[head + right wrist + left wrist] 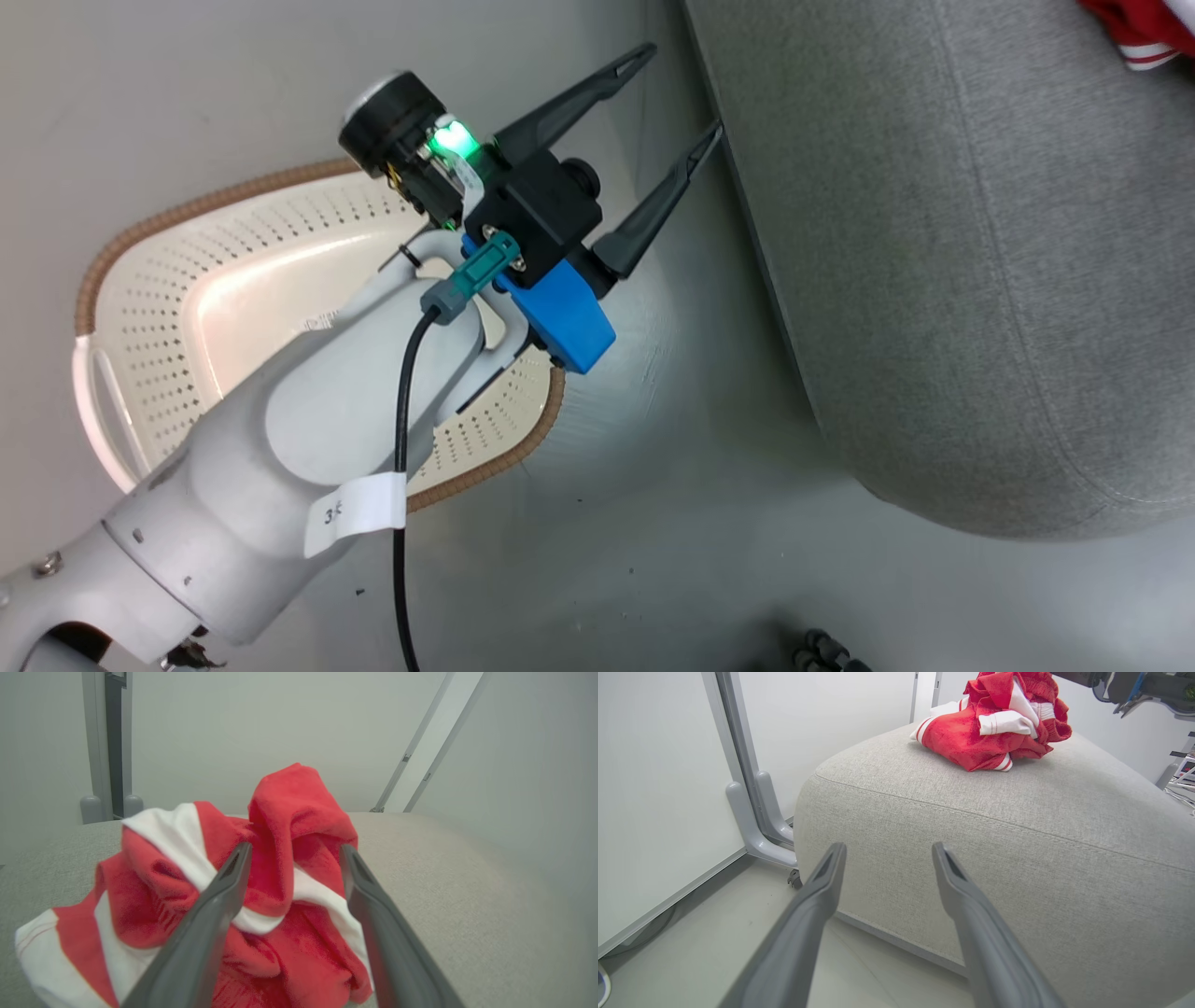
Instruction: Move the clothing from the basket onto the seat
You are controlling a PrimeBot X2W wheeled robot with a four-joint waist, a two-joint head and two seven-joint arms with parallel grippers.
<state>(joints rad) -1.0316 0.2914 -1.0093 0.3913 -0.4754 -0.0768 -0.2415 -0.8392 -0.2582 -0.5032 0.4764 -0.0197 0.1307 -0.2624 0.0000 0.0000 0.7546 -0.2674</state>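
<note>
The clothing point(990, 732) lies heaped near the seat's point(1017, 858) far edge, one fold peaking upward. The right gripper point(295, 848) points at it, spread wide. The left gripper point(888, 847) gapes empty beside the seat's near edge.

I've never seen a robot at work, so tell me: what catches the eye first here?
A bright red-and-white heap of clothing lies on the grey seat, the right gripper open close before it. Lower down, the left gripper, open too, points toward the seat's side, its arm above the cream basket on the floor.
</note>
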